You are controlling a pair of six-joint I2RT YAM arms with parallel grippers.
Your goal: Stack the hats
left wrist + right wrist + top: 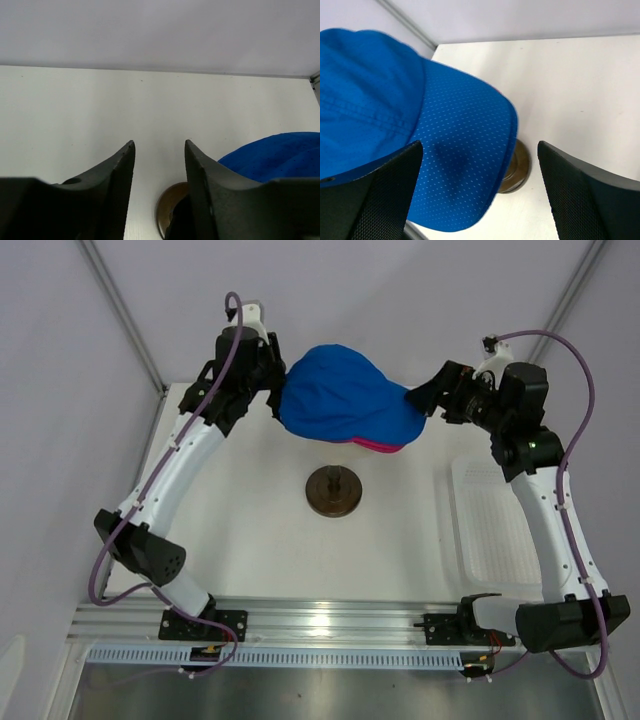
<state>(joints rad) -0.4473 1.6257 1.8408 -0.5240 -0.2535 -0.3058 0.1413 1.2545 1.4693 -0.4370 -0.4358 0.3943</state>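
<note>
Left gripper [160,143] part open and empty, right gripper [480,146] wide open beside blue hat [345,395]

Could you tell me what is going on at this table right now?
Two robot arms are stacking caps. A blue cap lies on top of a pink cap, of which only an edge shows, at the far side of the table, beyond a dark round stand. The left gripper and the right gripper flank the pile. Both sets of jaws stand open and neither holds anything. Whether a third cap lies in the pile cannot be seen.
</note>
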